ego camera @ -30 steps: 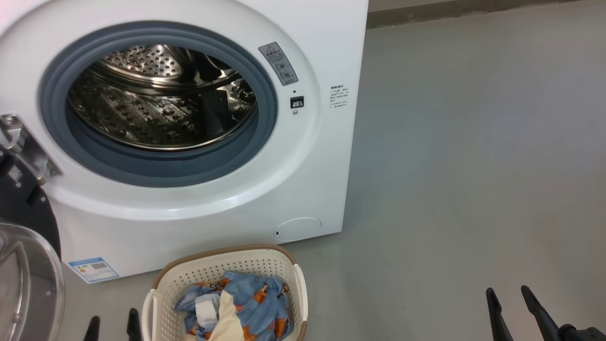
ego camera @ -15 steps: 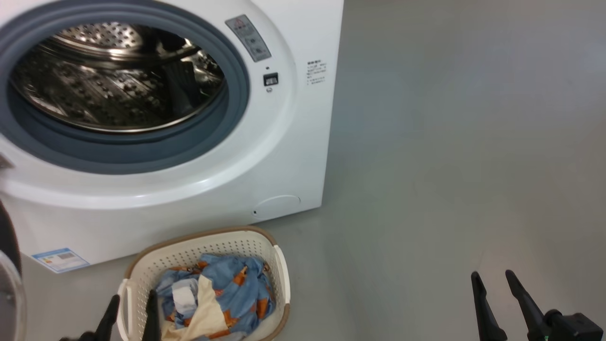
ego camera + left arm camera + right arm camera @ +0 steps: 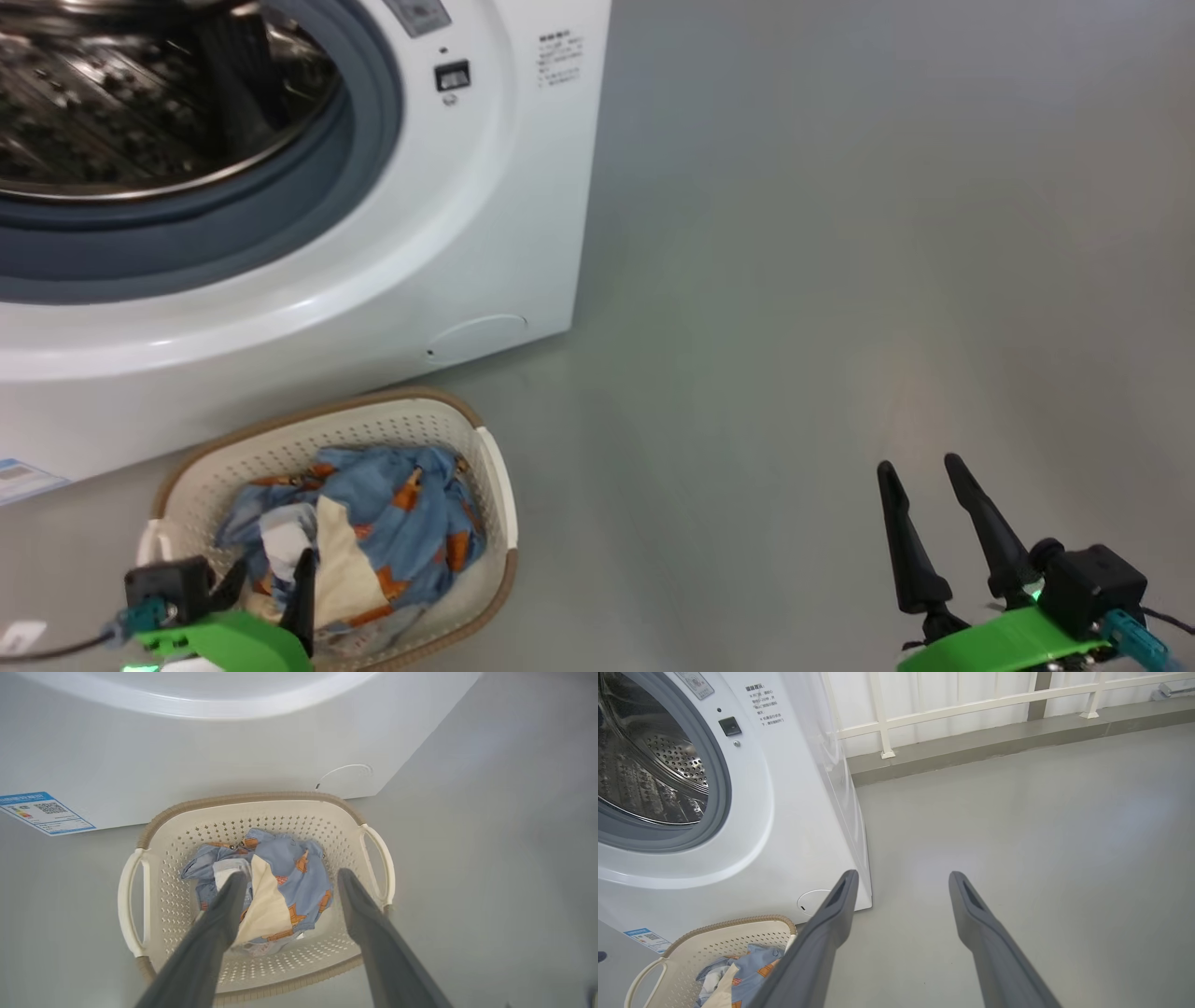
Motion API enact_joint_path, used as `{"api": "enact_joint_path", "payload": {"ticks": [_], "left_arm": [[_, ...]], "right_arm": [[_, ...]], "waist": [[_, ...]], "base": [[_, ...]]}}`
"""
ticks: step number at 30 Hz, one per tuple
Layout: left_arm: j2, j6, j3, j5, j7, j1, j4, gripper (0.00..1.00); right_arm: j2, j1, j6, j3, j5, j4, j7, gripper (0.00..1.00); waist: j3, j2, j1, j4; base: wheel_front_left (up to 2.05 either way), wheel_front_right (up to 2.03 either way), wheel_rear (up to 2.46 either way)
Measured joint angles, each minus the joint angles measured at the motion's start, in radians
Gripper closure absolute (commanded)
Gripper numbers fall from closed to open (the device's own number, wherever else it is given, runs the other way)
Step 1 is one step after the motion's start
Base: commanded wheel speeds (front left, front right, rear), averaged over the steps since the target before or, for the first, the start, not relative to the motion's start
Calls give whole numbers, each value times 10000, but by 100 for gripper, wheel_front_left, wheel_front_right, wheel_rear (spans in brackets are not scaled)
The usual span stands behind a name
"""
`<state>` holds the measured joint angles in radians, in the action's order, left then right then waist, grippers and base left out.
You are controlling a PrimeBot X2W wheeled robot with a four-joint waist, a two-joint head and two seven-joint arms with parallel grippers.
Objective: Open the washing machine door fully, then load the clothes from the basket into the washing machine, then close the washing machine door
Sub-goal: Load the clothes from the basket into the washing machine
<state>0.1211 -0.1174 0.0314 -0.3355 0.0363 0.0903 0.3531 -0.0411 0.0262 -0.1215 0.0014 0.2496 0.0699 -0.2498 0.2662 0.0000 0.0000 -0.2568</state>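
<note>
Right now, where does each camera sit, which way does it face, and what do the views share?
Head view: on the head, facing forward and down at washing machine, basket, floor; left claw and right claw show low.
Left wrist view: on the left wrist, facing down into the basket at the clothes, between its open fingers.
Right wrist view: on the right wrist, facing the machine's corner and floor; its open fingers show.
All share basket and clothes.

The left gripper (image 3: 271, 571) is at the lower left of the head view. Its two dark fingers (image 3: 219, 914) are spread wide apart, hold nothing and point forward and moderately down. The right gripper (image 3: 918, 464) is at the lower right, its fingers (image 3: 985, 933) equally wide apart, empty, pointing forward and slightly down. Each wrist carries a green bracket (image 3: 999, 644).
</note>
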Motion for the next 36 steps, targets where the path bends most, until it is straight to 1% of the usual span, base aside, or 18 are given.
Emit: {"api": "enact_joint_path", "payload": {"ticks": [5,9,12,25,27,36], "left_arm": [[159,178,0,-17,688,739,1020,0],[265,293,-35,-36,949,1267,1737,0],[391,353,-29,-33,972,1669,2209,0],[1001,679,-79,46,1145,3073,3845,0],[1189,692,-100,46,1143,3299,4128,0],[1624,775,-199,46,1024,3877,4665,0]], "right_arm": [[2,-377,0,270,94,-61,0,0],[0,-689,0,504,221,-109,0,0],[0,-911,0,610,447,-127,0,0],[0,-1723,0,1097,656,-238,0,0],[0,-1830,0,1149,700,-265,0,0],[0,-2020,0,1200,746,-305,0,0]], "waist": [[590,0,0,-294],[1093,0,0,-512],[1480,0,0,-667],[2925,1,0,-1169],[3198,0,0,-1260],[3866,0,0,-1478]], "base": [[0,0,0],[0,0,0],[0,0,0],[0,0,0],[0,0,0],[0,0,0]]}}
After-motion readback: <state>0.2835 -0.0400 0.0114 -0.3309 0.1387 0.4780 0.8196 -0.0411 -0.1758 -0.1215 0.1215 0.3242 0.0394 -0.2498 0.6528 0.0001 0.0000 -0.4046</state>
